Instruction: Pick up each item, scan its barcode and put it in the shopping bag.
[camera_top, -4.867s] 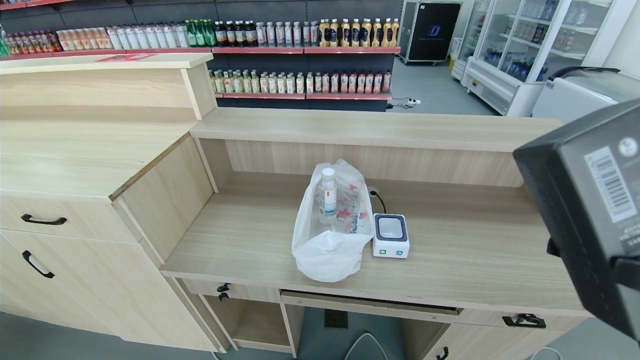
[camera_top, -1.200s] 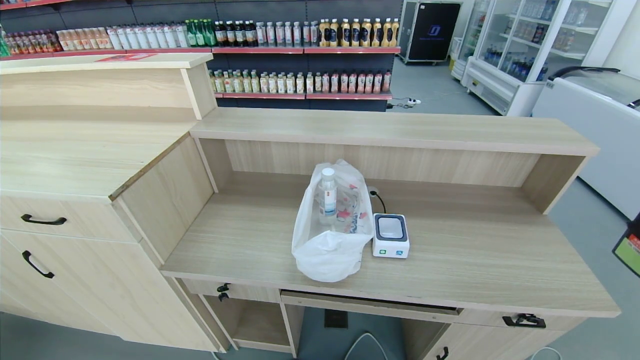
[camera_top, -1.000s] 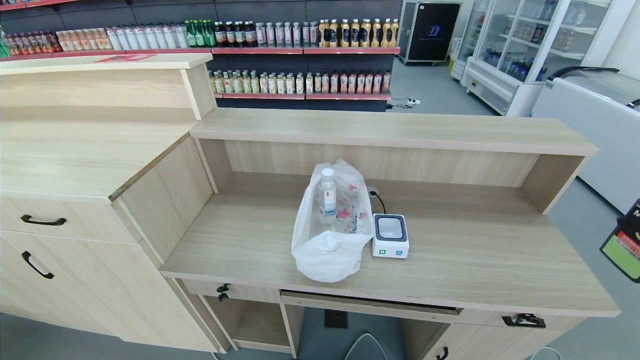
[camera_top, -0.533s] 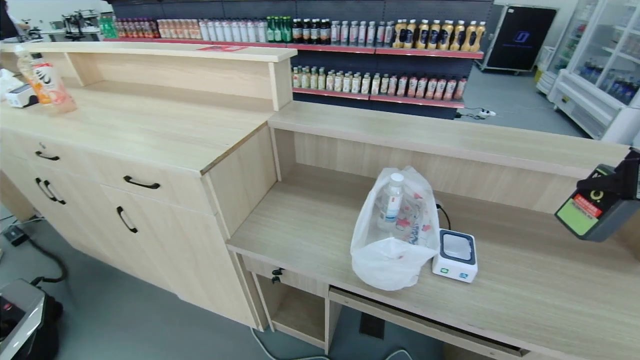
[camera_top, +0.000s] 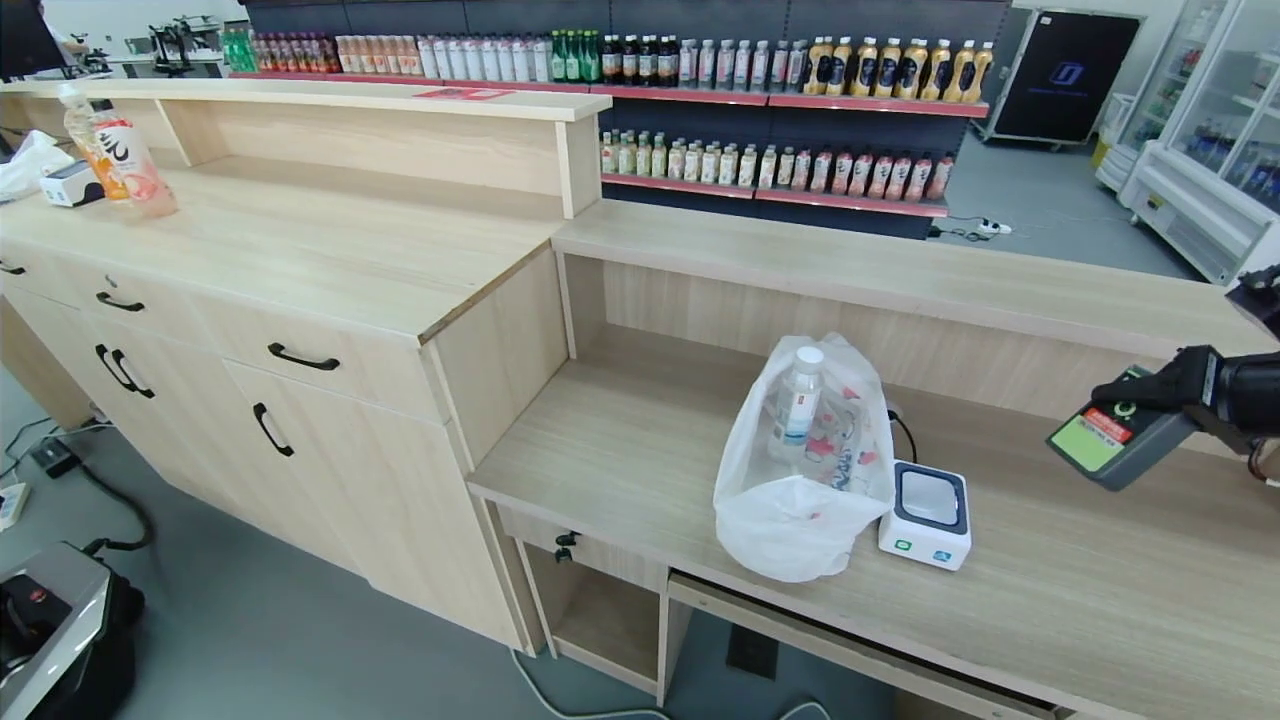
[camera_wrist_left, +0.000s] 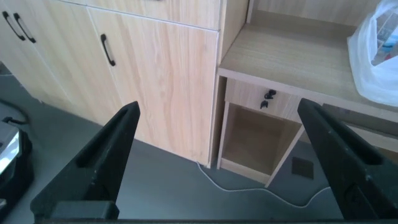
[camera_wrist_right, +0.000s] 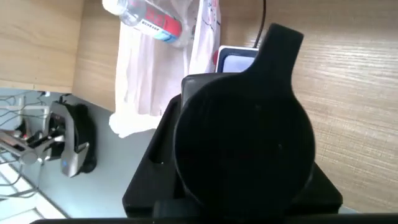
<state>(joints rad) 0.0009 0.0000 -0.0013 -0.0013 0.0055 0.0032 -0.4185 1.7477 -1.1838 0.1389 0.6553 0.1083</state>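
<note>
Box (camera_top: 1108, 448) inside right tool's (camera_top: 1158, 398) grip

A light wooden table (camera_top: 1050, 560) crosses the middle of the head view. Its raised left part has cupboard doors with black handles (camera_top: 303, 357). A key (camera_top: 566, 545) hangs in a lock under the lower part. Along the top, red-edged shelves (camera_top: 700, 95) carry rows of bottles (camera_top: 770, 168). At upper right stand a black case (camera_top: 1065, 75) and a glass-door fridge (camera_top: 1200, 140), with a power strip (camera_top: 990, 227) on the floor below the case.
</note>
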